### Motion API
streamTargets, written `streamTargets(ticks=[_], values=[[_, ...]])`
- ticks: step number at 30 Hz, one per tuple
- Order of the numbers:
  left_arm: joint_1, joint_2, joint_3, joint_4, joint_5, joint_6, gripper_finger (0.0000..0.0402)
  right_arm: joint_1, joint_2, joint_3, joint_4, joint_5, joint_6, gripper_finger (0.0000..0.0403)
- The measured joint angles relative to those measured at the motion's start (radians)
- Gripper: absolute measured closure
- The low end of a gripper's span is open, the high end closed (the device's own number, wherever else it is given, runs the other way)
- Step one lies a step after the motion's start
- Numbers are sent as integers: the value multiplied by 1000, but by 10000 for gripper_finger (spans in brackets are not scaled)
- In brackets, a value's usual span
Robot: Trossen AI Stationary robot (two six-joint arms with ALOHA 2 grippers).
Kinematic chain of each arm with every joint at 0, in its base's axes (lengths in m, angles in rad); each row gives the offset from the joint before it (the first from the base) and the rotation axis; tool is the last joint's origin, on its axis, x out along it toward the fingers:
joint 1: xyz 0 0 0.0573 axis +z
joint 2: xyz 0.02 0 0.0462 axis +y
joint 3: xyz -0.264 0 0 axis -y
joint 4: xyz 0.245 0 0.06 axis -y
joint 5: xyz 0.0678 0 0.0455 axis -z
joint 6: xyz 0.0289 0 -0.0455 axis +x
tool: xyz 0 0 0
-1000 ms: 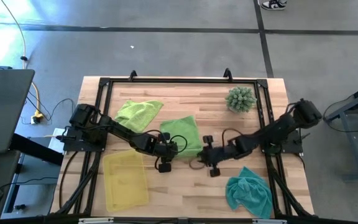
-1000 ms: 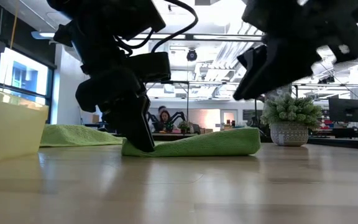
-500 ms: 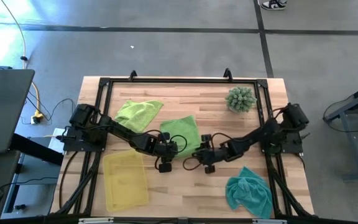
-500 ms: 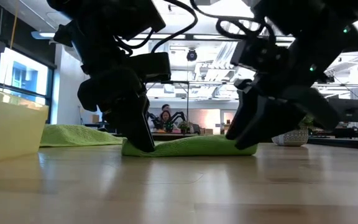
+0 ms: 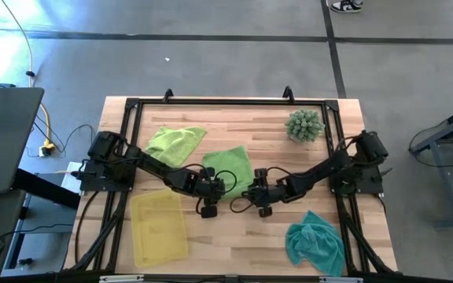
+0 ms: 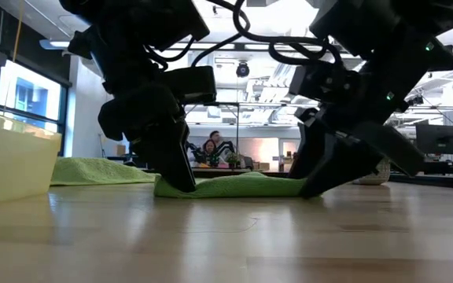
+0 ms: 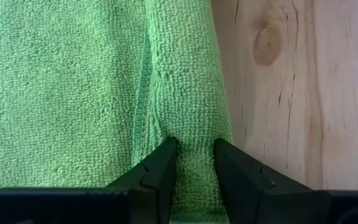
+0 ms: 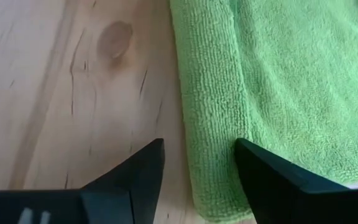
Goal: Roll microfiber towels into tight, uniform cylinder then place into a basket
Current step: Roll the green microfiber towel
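Observation:
A lime green towel (image 5: 230, 167) lies flat mid-table, its near edge folded over into a narrow roll (image 7: 188, 81). My left gripper (image 5: 213, 187) is shut on that roll at its left end. My right gripper (image 5: 250, 189) is open and low at the roll's right end. One of its fingers (image 8: 135, 171) is over bare wood and the other (image 8: 269, 171) over the towel, with the roll (image 8: 210, 124) between them. A second lime towel (image 5: 175, 143) lies far left, and a teal towel (image 5: 314, 242) is crumpled near right. The yellow basket (image 5: 160, 228) sits near left. My left gripper pinches the towel's rolled near edge (image 7: 194, 134) between its two fingers (image 7: 160, 168), several layers thick. The fingers slant down from the table's left side and straddle the roll across its width. The roll rests on the table. Whether my right gripper touches the towel I cannot tell.
A spiky green potted plant (image 5: 304, 125) stands at the far right. A black frame (image 5: 226, 101) runs along the table's edges. Bare wood (image 5: 234, 236) lies between the basket and the teal towel.
My right gripper has come down toward the table and moved left to the right end of the towel's rolled edge, tipping further downward. In the low view it now hides the plant. The left gripper has stayed still, but the towel's right end now lies a little lower.

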Motion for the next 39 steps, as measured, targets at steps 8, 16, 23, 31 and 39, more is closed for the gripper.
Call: streamTargets(ticks=[8, 16, 23, 31, 39], values=[[-3, -59, -4, -28, 31, -20, 300, -23, 6, 1, -42, -19, 83, 267], [-3, -102, -1, -51, 128, -88, 300, -39, 8, 0, -62, -38, 164, 361], [-46, -130, -2, -45, 165, -33, 300, -49, 7, -2, -65, -108, 207, 396], [-121, -131, -1, -23, 14, 33, 300, -129, 6, -2, -4, -478, 408, 401], [-188, -130, -1, -22, -145, 80, 300, -200, 14, -11, 69, -879, 659, 402]])
